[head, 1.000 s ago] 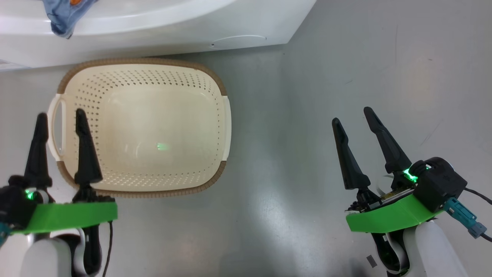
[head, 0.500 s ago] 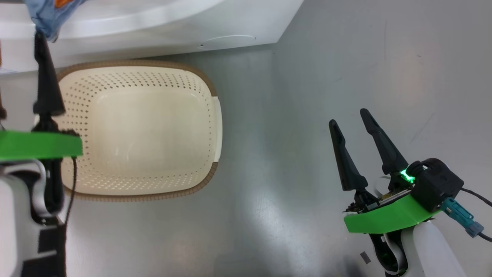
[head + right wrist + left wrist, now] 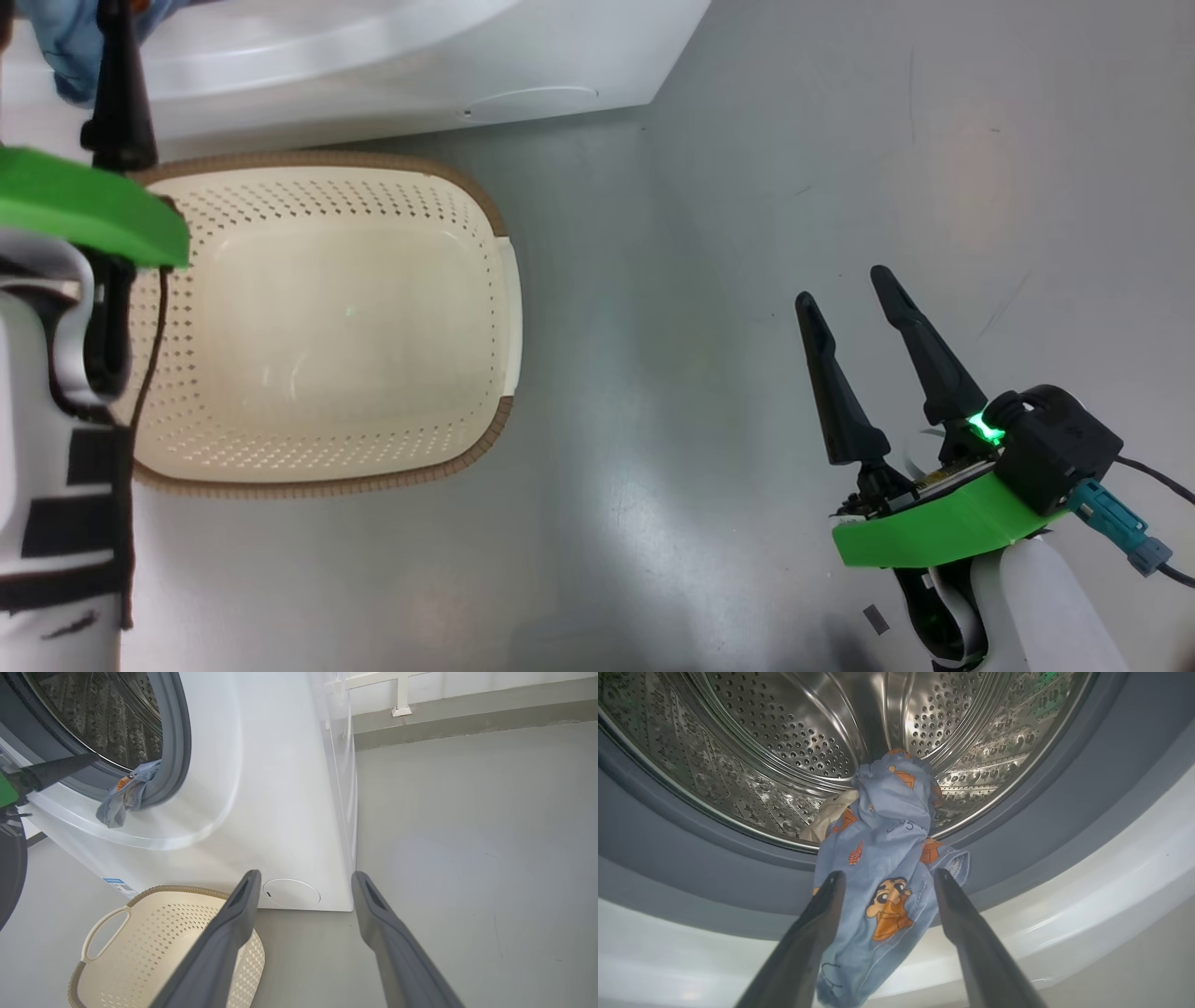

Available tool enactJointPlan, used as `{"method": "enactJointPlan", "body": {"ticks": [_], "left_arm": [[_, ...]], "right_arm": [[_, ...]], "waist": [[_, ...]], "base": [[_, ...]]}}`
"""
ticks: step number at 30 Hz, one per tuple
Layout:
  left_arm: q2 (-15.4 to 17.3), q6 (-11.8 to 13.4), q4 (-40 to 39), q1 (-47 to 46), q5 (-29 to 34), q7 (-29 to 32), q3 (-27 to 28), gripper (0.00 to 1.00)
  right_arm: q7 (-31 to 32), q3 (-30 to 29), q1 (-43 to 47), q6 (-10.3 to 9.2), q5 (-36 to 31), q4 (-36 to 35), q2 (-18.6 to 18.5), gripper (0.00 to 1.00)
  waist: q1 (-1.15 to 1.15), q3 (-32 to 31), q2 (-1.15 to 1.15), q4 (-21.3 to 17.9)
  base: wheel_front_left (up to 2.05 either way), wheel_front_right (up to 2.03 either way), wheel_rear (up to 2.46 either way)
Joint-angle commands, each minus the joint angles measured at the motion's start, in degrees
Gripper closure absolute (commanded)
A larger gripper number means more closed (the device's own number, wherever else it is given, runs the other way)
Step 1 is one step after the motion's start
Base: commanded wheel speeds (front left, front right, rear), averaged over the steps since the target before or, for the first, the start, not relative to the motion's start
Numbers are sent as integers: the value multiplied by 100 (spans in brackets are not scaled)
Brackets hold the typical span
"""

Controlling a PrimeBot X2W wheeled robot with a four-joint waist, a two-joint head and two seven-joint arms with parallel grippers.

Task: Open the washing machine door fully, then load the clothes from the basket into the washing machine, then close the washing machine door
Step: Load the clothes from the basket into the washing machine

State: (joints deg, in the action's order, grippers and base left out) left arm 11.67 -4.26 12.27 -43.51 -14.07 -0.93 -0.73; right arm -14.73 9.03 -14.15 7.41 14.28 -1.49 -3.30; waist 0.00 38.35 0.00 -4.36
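Your right pincer (image 3: 842, 286) hangs over bare floor (image 3: 700, 373), fingers apart, nothing in it; parked clear, I'd say. The basket (image 3: 420, 166) is empty, so loading looks nearly done. Left pincer (image 3: 888, 873): fingers spread, straddling the blue cartoon-print garment (image 3: 882, 826); can't tell if they touch it. It drapes over the grey gasket (image 3: 691, 858), tail hanging outside, top end in the steel drum (image 3: 808, 742). Probably lined up to grab the tail and push it in.
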Motion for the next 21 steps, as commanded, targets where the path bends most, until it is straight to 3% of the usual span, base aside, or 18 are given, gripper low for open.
{"method": "enactJointPlan", "body": {"ticks": [1, 5, 21], "left_arm": [[281, -16, 21, -176, 73, 133, 99, 0], [345, -36, 440, -431, 33, 638, 9, 0], [434, 10, 1378, -1207, -150, 1659, -123, 0]], "right_arm": [[-27, 179, 121, 8, 63, -113, 43, 0], [-27, 159, 139, 8, 64, -115, 43, 0], [-27, 187, 176, 8, 82, -91, 43, 0]], "waist": [[0, -3, 0, -19], [0, -7, 0, -48], [0, -15, 0, -76]], "base": [[0, 0, 0], [0, 0, 0], [0, 0, 0]]}}
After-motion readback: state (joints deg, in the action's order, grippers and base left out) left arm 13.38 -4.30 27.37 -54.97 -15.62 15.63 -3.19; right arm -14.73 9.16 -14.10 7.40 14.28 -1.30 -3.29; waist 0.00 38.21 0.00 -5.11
